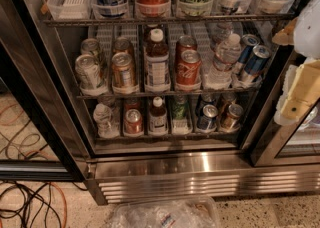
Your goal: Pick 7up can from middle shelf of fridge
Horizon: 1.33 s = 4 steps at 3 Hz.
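The large display fridge [165, 169], with a black frame and a stainless steel louvred base, filled most of the frame. Its middle shelf [165, 92], a metal wire rack with a thin front rail, crossed the centre of the frame. The 7up can [89, 73], a pale green-and-white aluminium can with a shiny silver top, stood upright at the front of the leftmost lane on that shelf. Just beside it to the right stood a copper-orange can [123, 72], then a dark bottle with a white cap [157, 64], then a red Coca-Cola can [188, 69].

The cream-and-white gripper [299, 92] hung at the right edge of the frame, level with the middle shelf and well apart from the 7up can. Its jaws stood wide apart.

Orange and black cables [30, 202] lay on the speckled floor at the lower left.
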{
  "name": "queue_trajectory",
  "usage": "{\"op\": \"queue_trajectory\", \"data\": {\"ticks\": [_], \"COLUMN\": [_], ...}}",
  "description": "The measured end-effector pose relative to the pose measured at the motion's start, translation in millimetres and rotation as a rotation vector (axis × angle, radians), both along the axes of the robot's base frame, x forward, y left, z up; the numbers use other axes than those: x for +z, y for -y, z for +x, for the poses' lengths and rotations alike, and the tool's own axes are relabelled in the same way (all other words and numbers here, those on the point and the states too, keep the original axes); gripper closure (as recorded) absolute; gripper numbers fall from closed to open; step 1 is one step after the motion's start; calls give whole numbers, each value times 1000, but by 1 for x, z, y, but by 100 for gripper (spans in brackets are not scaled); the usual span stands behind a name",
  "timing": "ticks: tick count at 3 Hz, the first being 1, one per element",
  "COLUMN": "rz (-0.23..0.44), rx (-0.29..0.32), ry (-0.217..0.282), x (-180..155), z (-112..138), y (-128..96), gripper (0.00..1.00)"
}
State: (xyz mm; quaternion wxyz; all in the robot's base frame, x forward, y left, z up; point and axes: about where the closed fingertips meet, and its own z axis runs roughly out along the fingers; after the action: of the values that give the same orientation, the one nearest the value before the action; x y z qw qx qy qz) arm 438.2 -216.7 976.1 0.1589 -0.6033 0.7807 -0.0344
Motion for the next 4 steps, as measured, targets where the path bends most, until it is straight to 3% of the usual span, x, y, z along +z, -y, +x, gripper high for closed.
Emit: {"op": "queue_trajectory", "data": {"ticks": [2, 3, 4], "rz": [16, 103, 288], "rx": [-3, -33, -84], "ry": [16, 25, 44], "x": [0, -16, -46], "z": [1, -2, -11], "y": [-2, -12, -38], "gripper": [0, 0, 0]}}
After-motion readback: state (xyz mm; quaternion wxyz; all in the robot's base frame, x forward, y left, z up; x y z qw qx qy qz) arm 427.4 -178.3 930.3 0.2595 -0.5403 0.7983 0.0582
